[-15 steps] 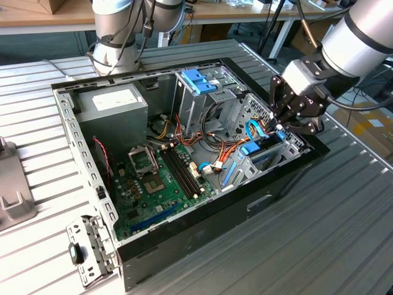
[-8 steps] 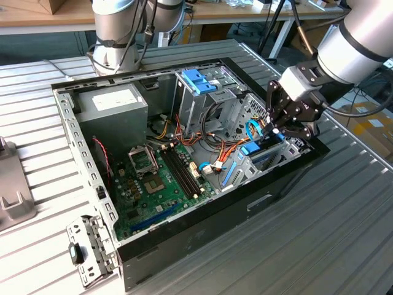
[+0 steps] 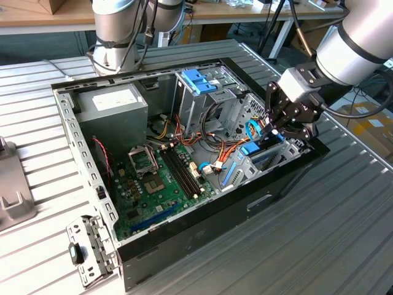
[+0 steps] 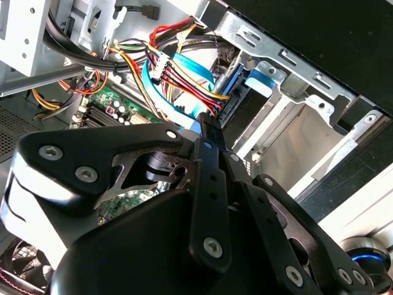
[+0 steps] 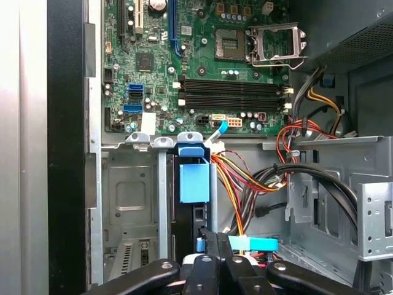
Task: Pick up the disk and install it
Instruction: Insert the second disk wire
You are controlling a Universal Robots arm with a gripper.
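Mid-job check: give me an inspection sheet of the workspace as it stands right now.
Surface: ribbed metal table carrying an open computer case.
Job's things: disk standing on edge in the drive bay, beside the motherboard.
Clutter: metal bracket lying on the table by the case corner.
Grippers: gripper at the disk's end; fingers closed together.
Cables: coloured wire bundle running beside the disk.
Surroundings: wooden benches behind.

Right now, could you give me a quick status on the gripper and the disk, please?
Gripper down inside the open computer case, shut on nothing. Disk standing on edge in the drive bay. Cable bundle close beside it.
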